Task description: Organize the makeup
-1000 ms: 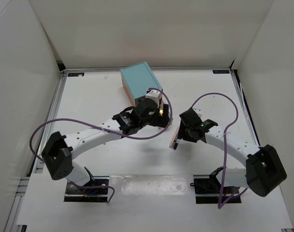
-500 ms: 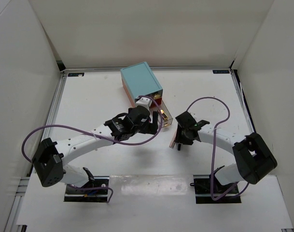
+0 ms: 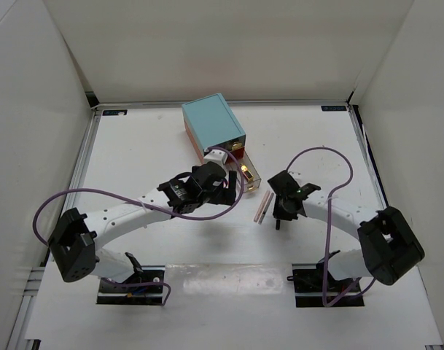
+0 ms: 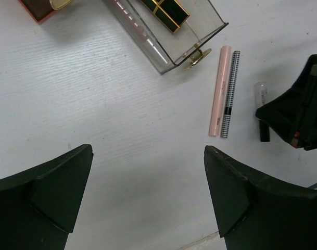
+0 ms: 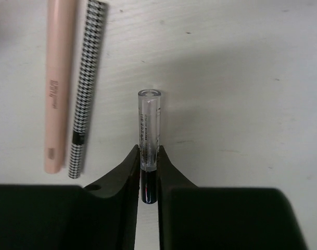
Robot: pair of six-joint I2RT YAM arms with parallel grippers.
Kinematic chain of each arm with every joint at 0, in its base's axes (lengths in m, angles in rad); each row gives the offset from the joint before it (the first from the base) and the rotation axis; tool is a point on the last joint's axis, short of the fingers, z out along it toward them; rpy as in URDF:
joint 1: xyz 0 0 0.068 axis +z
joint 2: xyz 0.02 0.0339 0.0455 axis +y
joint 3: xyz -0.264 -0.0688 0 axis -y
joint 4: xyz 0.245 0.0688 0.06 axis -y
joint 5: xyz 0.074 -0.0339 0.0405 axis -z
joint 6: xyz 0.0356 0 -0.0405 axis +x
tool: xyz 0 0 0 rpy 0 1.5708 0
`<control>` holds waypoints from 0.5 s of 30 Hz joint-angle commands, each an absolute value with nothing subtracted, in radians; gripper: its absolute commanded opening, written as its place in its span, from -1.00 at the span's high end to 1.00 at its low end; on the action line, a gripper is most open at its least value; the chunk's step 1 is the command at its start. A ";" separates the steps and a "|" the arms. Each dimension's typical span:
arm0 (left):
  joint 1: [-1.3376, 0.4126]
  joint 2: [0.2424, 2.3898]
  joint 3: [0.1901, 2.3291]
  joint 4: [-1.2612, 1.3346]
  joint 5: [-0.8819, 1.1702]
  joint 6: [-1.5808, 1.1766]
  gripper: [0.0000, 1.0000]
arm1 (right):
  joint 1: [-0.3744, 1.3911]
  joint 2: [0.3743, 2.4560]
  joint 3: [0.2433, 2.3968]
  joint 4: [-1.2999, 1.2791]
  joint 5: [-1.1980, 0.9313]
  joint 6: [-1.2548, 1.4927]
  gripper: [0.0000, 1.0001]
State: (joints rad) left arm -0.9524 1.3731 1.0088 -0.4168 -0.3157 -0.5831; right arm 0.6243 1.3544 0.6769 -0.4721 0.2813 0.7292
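My right gripper [image 5: 147, 152] is shut on a clear tube with a black cap [image 5: 149, 125], low over the table; from above the gripper [image 3: 282, 209] sits right of the drawer. A peach-pink stick [image 5: 58, 83] and a houndstooth black-and-white stick [image 5: 86, 83] lie side by side just left of the tube, free on the table [image 3: 260, 207]. My left gripper [image 4: 148, 174] is open and empty above bare table, below a clear drawer [image 4: 148, 44] that holds gold-and-black makeup [image 4: 167, 10]. The left wrist view also shows both sticks [image 4: 219, 88] and the tube [image 4: 260, 96].
The teal drawer box [image 3: 211, 122] stands at the back middle, its clear drawer [image 3: 245, 175] with a gold handle [image 4: 198, 56] pulled out toward me. An orange-edged item [image 4: 41, 8] lies at the top left of the left wrist view. White walls enclose the table.
My left gripper has drawn back from the drawer toward me. My right gripper has come down and closed on the tube, leaving the two sticks lying free on the table.
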 commanded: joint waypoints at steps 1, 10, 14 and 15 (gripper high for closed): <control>-0.953 1.319 1.028 -0.454 -0.362 -0.569 -0.97 | 0.626 1.304 0.741 -0.564 0.372 0.677 0.99; -0.916 1.286 0.979 -0.509 -0.370 -0.606 -0.97 | 0.629 1.362 0.995 -0.322 0.160 0.338 0.99; -0.908 1.261 0.957 -0.528 -0.351 -0.597 -0.97 | 0.637 1.485 1.120 -0.239 0.110 0.215 0.98; -0.907 1.252 0.947 -0.528 -0.332 -0.588 -0.97 | 0.641 1.540 1.171 -0.233 0.123 0.178 0.98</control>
